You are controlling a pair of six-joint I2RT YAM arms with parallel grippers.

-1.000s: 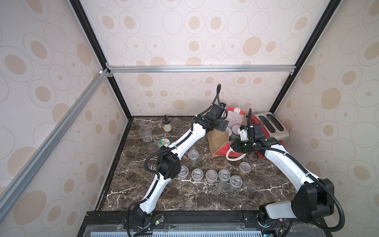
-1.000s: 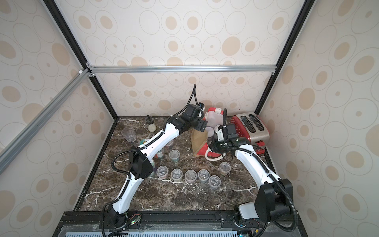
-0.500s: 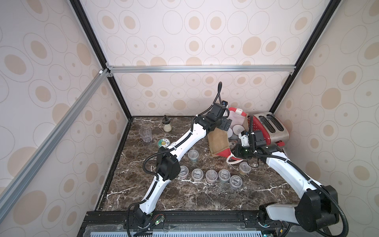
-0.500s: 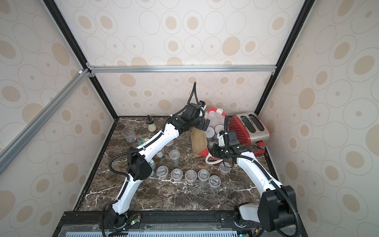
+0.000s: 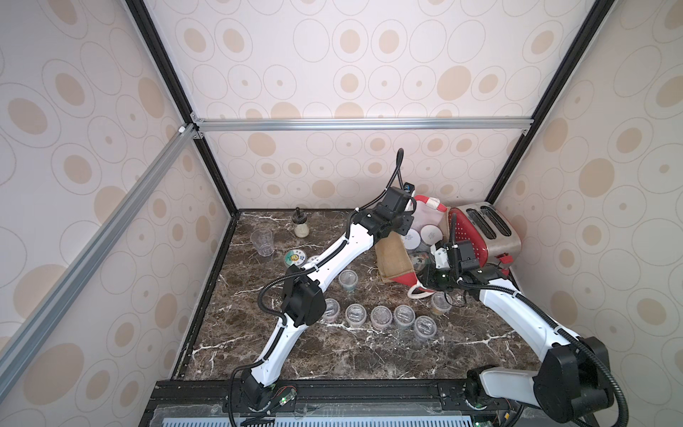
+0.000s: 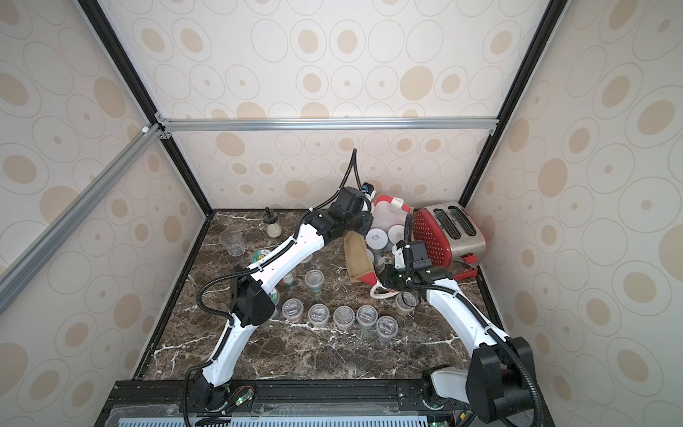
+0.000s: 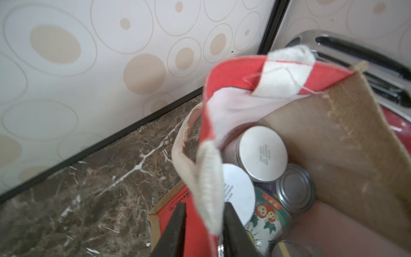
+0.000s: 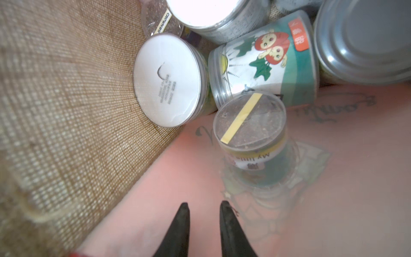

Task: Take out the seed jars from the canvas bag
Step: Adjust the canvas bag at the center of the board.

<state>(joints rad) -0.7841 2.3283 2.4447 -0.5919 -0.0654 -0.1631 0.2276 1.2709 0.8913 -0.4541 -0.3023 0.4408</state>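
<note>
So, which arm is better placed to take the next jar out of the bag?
Right. The right gripper is empty and inside the bag, pointing at the clear-lidded jar; it must open first. The left gripper is clamped on the bag's rim, so it is busy.

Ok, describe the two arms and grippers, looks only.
The left arm and right arm have smooth white shells between boxy black joints, with black ribbed cables looping alongside. The left gripper and right gripper each carry two slim black fingers tapering to points.

Twin high front overviews; both wrist cameras close on canvas bag [image 7: 333, 144]
</note>
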